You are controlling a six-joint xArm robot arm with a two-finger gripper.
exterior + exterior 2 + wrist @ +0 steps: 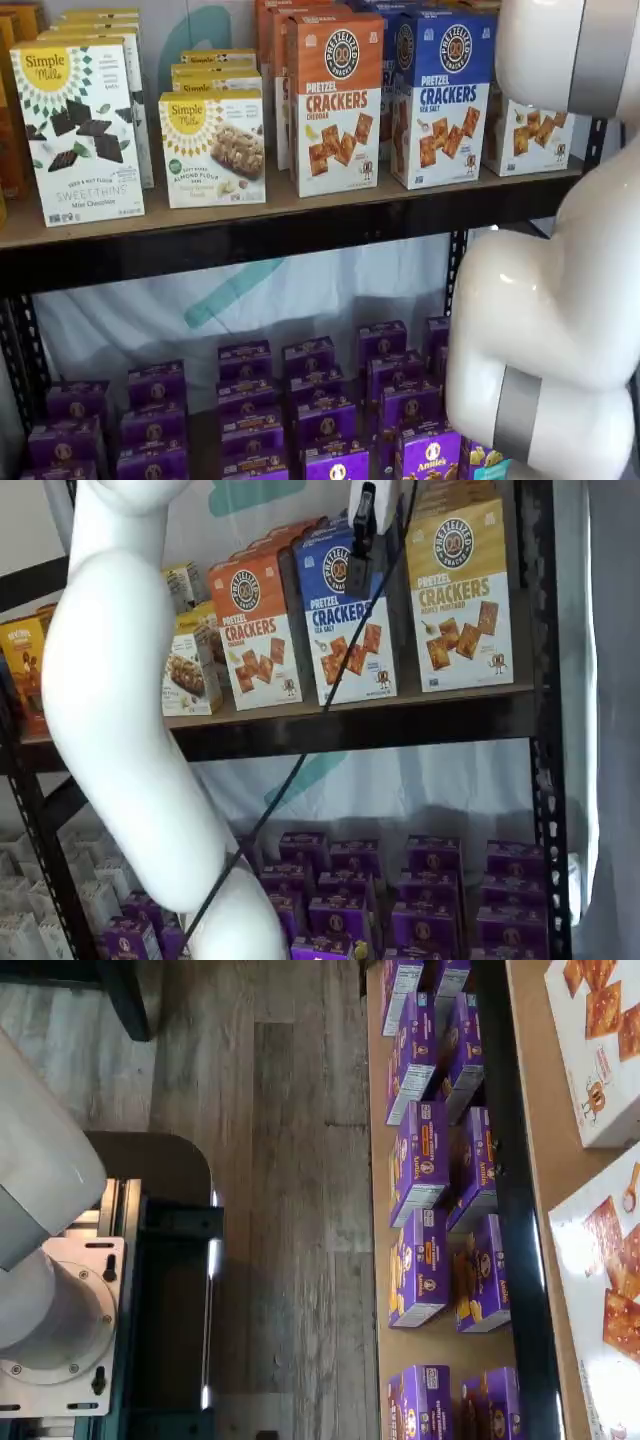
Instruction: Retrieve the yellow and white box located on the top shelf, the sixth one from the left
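The yellow and white box (pixel 460 600) stands at the right end of the top shelf (pixel 400 725), upright, next to the blue-topped box (pixel 345 620). In a shelf view only its white lower half (pixel 530 135) shows on the shelf (pixel 300 215), behind my white arm. My gripper (pixel 360 540) hangs from the view's top edge in front of the blue-topped box, left of the yellow and white box and apart from it. Its black fingers show no clear gap and hold nothing. The wrist view shows two white cracker carton faces (pixel 600 1050); I cannot tell which they are.
An orange-topped Pretzel Crackers box (pixel 335 105) and Simple Mills boxes (pixel 80 130) stand further left on the shelf. Several small purple boxes (pixel 320 400) fill the lower level. My white arm (pixel 120 710) and its cable cross the shelf front. A black upright (pixel 540 720) stands at the right.
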